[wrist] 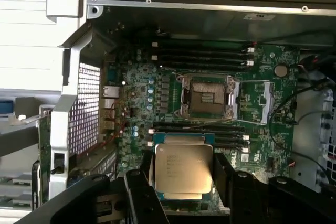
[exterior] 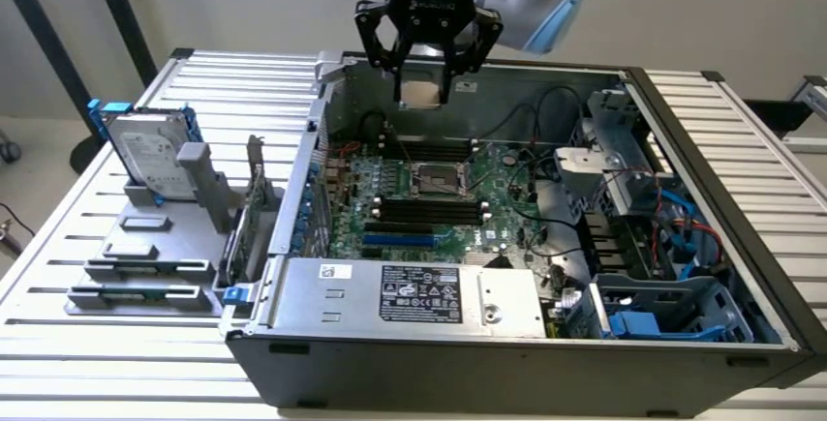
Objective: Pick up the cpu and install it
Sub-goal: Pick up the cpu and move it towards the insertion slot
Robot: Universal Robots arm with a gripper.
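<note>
Gripper [exterior: 423,85] clenched on the cpu [wrist: 182,174], raised well clear of the open socket [wrist: 206,97]. Risk: landing skewed or off-centre there, bending pins, given any tilt in the grip.

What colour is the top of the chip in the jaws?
Silver-grey metal on the chip, edged in green; clearest in the wrist view.

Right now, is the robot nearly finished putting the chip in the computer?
About halfway. Done: the cpu is picked up. In hand: the gripper holds it by its edges, above the open computer case. Left: the motherboard's cpu socket is empty and open, so the chip is not installed yet.
</note>
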